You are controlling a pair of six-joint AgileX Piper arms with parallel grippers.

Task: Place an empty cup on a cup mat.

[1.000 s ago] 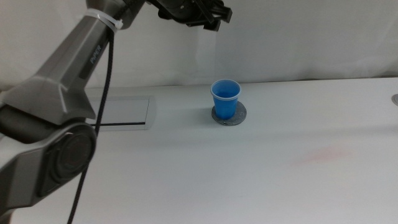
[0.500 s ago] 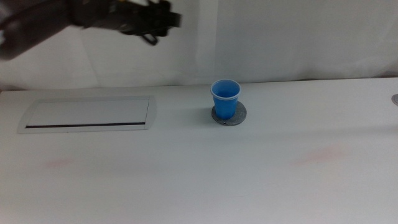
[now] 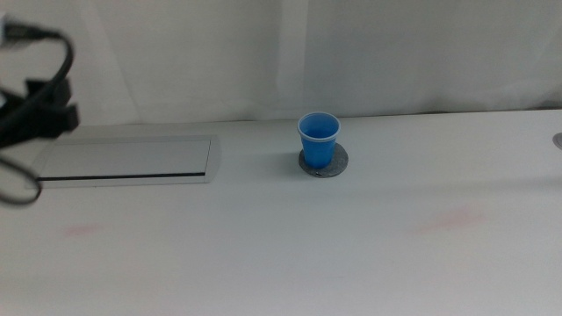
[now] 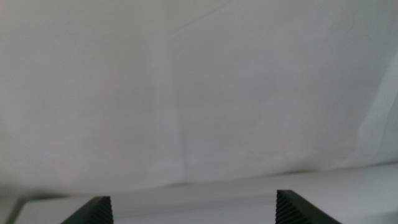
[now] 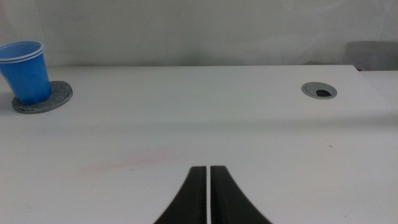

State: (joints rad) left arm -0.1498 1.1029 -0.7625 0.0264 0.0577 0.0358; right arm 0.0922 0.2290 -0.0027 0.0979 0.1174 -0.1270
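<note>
The blue cup [image 3: 318, 138] stands upright on the round grey cup mat [image 3: 337, 162] at the middle back of the table, free of both grippers. The right wrist view also shows the cup [image 5: 26, 70] on the mat [image 5: 57, 97], off to one side and far from my right gripper [image 5: 208, 169], whose jaws are shut and empty low over the table. My left gripper [image 4: 193, 208] has its jaws wide apart and empty, facing the white backdrop. Only a dark part of the left arm with its cable [image 3: 39, 110] shows at the left edge of the middle view.
A white rectangular panel with a dark slot [image 3: 127, 160] lies at the back left. A round grey grommet [image 5: 319, 91] sits in the table at the far right [image 3: 558, 140]. Faint pink smudges mark the tabletop.
The left arm has swung away from above the cup to the far left edge of the view. The cup has stayed on the mat.
</note>
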